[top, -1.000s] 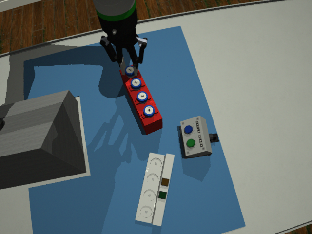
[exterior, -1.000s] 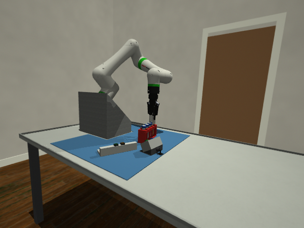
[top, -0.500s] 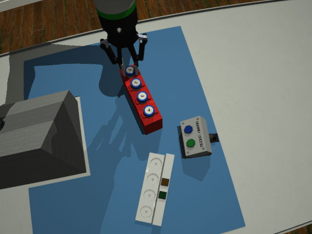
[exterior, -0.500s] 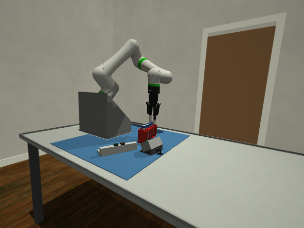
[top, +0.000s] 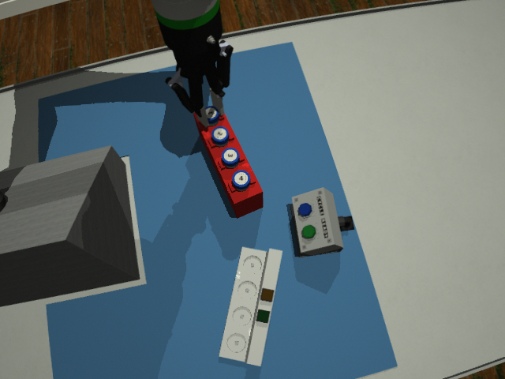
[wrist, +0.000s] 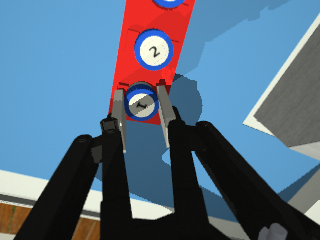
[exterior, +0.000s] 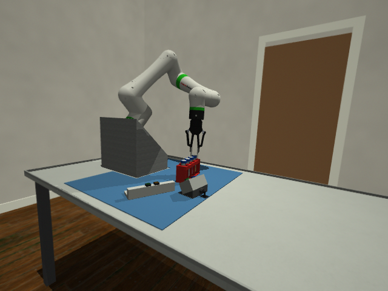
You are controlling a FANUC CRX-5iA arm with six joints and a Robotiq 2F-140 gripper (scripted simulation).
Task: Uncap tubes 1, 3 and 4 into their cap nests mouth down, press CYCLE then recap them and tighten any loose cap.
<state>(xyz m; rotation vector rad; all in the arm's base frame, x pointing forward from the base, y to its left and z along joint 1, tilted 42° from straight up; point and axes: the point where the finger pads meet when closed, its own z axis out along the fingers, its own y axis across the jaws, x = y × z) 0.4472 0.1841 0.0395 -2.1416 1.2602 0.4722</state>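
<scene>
Directly beneath the downward-pointing gripper (wrist: 142, 111), its fingers clamped on either side of the cap of tube 1 (wrist: 141, 102), stands the red decapping station (top: 241, 196), whose row of tubes runs lengthwise away toward the table's middle.

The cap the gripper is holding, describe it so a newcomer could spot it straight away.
On the blue mat stands a red block carrying four blue-rimmed caps in a row. It is the end cap farthest from the grey key desk, the only one pinched between the gripper fingers.
</scene>
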